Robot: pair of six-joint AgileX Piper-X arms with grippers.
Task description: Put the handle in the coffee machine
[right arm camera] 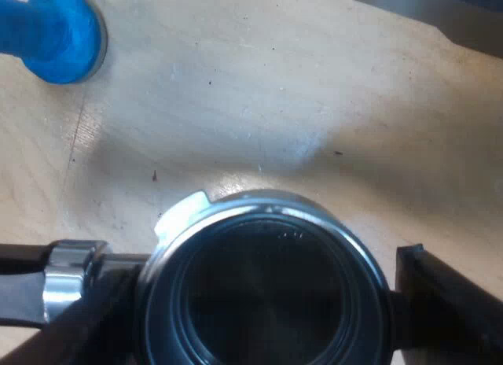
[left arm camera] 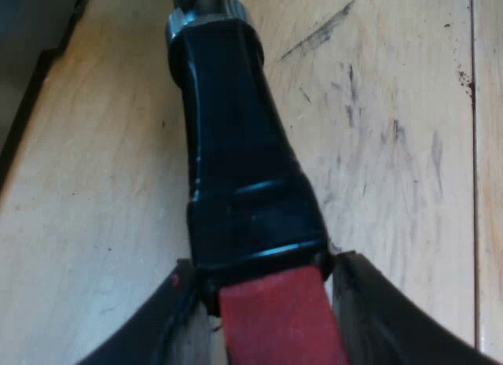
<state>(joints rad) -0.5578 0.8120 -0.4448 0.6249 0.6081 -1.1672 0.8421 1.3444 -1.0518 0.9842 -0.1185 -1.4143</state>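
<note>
You see the holder (right arm camera: 263, 211) over the pale wooden worktop (left arm camera: 94, 184). Its round metal basket is open and dark inside. Its glossy dark handle (left arm camera: 232, 145) widens to the red end (left arm camera: 275, 322), clamped between the left gripper's (left arm camera: 265, 264) jaws.

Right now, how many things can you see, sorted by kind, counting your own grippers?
Metal holder with a black, red-ended handle: 1
Blue tamper: 1
Grey metal coffee machine: 1
Black two-fingered grippers (left gripper, right gripper): 2
Total: 5
</note>
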